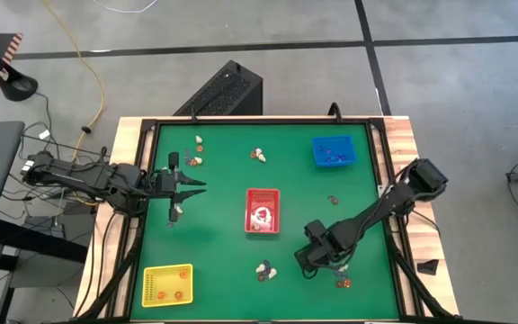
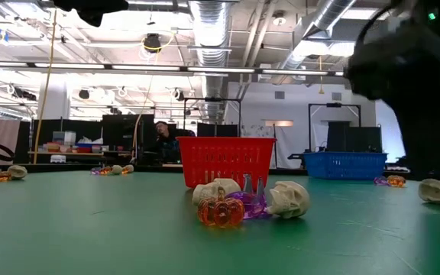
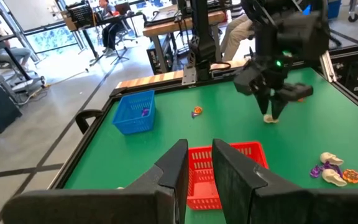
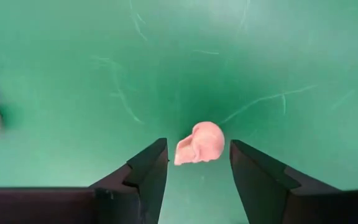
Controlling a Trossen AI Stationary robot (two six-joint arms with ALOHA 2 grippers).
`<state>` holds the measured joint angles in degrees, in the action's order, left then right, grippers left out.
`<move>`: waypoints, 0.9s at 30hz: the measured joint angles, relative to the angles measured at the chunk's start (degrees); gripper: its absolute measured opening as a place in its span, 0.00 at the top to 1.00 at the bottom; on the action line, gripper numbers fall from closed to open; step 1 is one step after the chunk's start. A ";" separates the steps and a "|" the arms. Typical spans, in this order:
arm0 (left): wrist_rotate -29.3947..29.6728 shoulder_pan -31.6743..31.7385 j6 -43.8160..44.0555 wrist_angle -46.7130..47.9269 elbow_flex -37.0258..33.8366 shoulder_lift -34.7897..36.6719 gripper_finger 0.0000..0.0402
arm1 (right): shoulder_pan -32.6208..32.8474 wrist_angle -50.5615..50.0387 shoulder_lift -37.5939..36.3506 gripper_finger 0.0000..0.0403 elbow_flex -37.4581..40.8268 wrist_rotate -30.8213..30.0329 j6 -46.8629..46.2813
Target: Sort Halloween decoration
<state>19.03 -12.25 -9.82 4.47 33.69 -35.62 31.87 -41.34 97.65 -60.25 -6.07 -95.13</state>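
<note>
Two black jointed arms, each ending in a claw (image 4: 197, 163) of two flat, wedge-shaped matte fingers (image 3: 169, 180); green indicator light on one wrist.

We see a cream skull trinket (image 4: 199, 144) lying on its side on the green felt. Near the red tray, two more skulls (image 2: 289, 198), an orange pumpkin (image 2: 221, 210) and a purple piece (image 2: 248, 203) cluster together, touching.

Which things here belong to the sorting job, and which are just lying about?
Part of the job:
- cream skull between the open right gripper's fingers
- skulls, pumpkin and purple trinket cluster
- red tray, blue tray, yellow tray
- left gripper, waiting over the mat

Just lying about:
- black box beyond the table
- yellow cable on the floor
</note>
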 joint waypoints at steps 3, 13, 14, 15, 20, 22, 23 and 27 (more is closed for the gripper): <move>-0.01 0.00 0.00 0.01 0.00 -0.02 0.85 | -0.10 1.04 2.67 0.51 -0.09 0.43 0.04; -0.02 0.00 0.05 0.00 0.00 -0.02 0.85 | -0.26 1.70 5.13 0.57 -0.24 1.54 0.50; -0.03 0.00 0.07 0.00 0.00 -0.02 0.85 | -0.47 1.63 5.11 0.58 -0.22 1.55 0.55; -0.01 0.00 0.09 0.00 0.00 -0.02 0.85 | -0.70 1.53 5.11 0.59 -0.23 1.64 0.67; -0.01 0.00 0.09 0.00 0.00 -0.02 0.85 | -1.93 -2.55 5.30 0.64 -2.87 2.19 3.64; -0.01 0.00 0.07 0.02 0.00 -0.02 0.85 | -2.58 -5.63 5.57 0.65 -4.70 2.15 5.47; -0.01 0.00 0.07 0.02 0.00 -0.02 0.85 | -2.94 -7.86 5.69 0.66 -5.85 1.98 6.32; -0.01 0.00 0.09 0.05 0.00 -0.02 0.85 | -4.28 -16.97 5.46 0.67 -9.90 1.33 8.70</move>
<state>19.03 -12.25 -9.74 4.51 33.69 -35.64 27.59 -58.30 103.11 -70.15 -4.74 -86.44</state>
